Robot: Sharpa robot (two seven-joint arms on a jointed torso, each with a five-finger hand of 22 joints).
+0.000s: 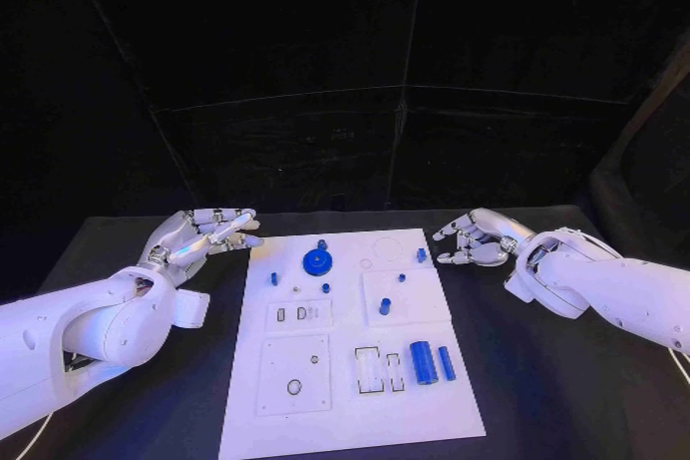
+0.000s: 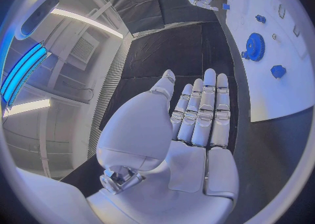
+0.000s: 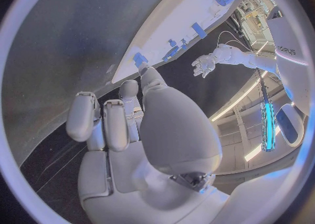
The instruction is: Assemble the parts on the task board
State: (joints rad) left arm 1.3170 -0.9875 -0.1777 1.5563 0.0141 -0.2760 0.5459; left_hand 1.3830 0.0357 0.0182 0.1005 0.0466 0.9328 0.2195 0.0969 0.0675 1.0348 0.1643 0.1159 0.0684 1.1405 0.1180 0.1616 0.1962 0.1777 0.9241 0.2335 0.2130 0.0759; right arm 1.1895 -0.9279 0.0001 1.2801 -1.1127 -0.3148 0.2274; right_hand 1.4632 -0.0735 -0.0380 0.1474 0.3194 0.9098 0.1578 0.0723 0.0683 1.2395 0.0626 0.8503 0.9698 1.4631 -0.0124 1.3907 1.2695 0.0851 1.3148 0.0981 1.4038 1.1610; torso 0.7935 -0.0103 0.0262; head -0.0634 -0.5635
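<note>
Task board (image 1: 345, 420): blue gear (image 1: 316, 261) at 12 o'clock, two cylinders (image 1: 423, 362) at 4 (loose). Left hand (image 1: 201, 235) and right hand (image 1: 475, 238) empty, fingers apart, off board

Matt white task board (image 1: 345, 400), glossy blue plastic parts (image 1: 318, 261), black cloth table (image 1: 560, 380).

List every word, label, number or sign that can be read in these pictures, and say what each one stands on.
Grey lettering on the robot's white body, in the right wrist view: too small and bent to read with certainty.
White rectangular task board: outlines and slots, no readable text.
Small blue parts, such as the blue toothed gear and the large blue cylinder: no markings.
Silver left hand and silver right hand: no readable text.
</note>
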